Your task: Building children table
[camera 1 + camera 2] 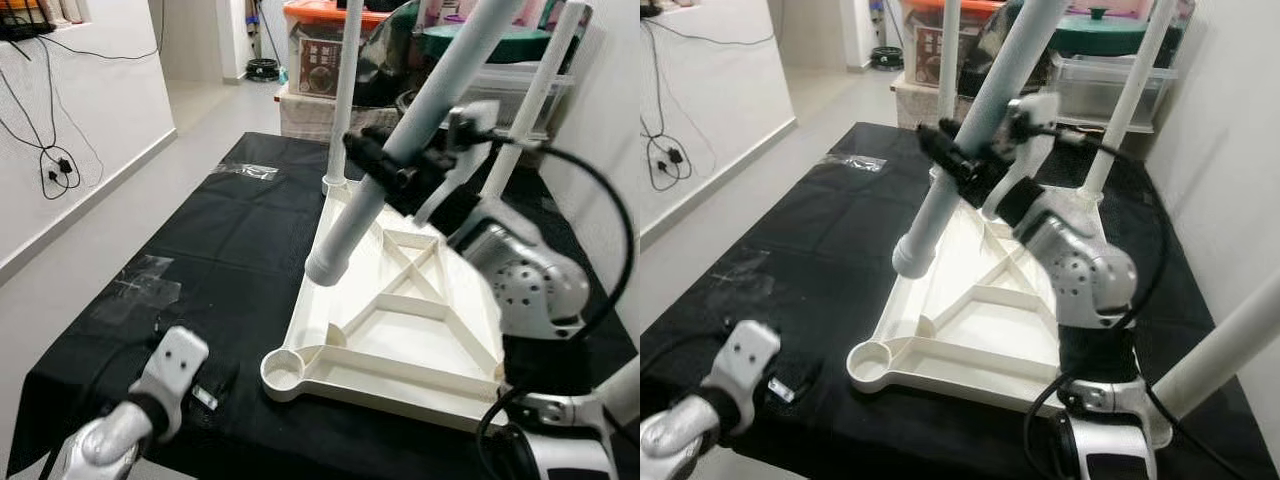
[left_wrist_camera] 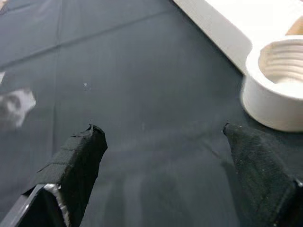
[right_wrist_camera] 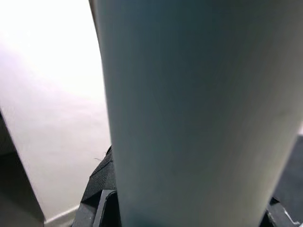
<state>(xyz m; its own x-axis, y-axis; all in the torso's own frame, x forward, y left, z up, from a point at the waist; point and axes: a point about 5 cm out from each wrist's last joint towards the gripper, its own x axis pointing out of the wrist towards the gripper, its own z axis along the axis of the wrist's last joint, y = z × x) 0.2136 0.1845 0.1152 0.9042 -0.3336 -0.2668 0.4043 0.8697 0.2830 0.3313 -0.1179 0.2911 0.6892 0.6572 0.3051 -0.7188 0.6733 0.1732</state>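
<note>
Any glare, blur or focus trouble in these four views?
Left eye view: moving arms somewhat blurred, evenly lit, sheen on the tape. Right eye view: similar, the near leg soft at the edge. Left wrist view: the black cloth clear, the socket bright. Right wrist view: the held table leg too close, blurred, with the wall blown out.

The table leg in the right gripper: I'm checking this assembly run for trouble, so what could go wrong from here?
The right gripper holds the table leg tilted, its lower end hanging above the upturned tabletop, well off the empty corner socket. Entering at that slant, the threads could cross or jam. Swinging it over could also knock a fitted leg. The open left gripper beside that socket isn't steadying the tabletop, which may slide.
</note>
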